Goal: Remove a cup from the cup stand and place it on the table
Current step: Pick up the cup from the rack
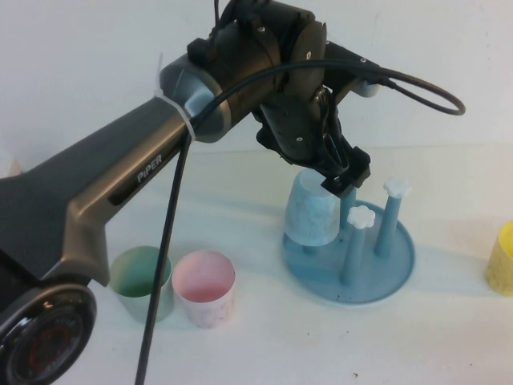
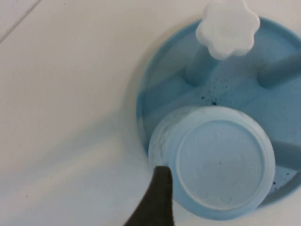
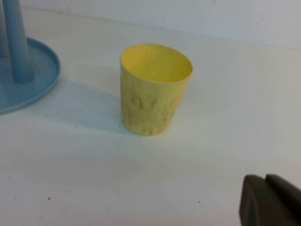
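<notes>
While the right hand (image 3: 268,200) idles, left hand (image 1: 343,172) hovers above the cup (image 1: 311,208).

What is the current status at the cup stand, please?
Left gripper over the cup, inverted on the cup stand. Right gripper above the table, yellow cup ahead. Nothing blocking.

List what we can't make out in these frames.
- Left gripper over the cup: high view shows the fingertips, but left wrist view shows one dark tip only.
- Right gripper: only a dark corner in the right wrist view, outside the high view.
- Peg under the cup: hidden by the inverted cup on the cup stand.
- Yellow cup: cut by the high view's edge.
</notes>
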Controlling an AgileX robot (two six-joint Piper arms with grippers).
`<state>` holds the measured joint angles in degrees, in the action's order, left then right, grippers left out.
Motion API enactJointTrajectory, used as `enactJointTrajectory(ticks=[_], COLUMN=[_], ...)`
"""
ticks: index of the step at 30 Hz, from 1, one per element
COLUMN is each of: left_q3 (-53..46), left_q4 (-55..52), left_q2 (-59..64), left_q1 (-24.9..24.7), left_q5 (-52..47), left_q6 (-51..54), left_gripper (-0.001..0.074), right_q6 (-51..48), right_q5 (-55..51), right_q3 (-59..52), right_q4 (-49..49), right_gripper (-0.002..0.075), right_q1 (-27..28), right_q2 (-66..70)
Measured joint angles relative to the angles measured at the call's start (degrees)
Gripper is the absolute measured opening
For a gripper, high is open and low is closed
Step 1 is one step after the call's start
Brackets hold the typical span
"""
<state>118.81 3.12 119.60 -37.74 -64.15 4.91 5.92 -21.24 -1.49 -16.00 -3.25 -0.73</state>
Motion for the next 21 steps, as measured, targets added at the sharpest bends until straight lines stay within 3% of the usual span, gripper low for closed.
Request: enactJointTrajectory(ticks=[21], left_q3=[0.12], left_q4=[-3.12], left_q2=[5.98], left_q1=[0.0], left_q5=[1.32], left_q6=[-2.7], left_gripper=[0.0688], right_q6=[0.0], right_q5=[0.0], right_q3=[0.0], right_q4=[-0.2], right_gripper=[-0.0003], right_q1=[0.0], right_q2=[0.0])
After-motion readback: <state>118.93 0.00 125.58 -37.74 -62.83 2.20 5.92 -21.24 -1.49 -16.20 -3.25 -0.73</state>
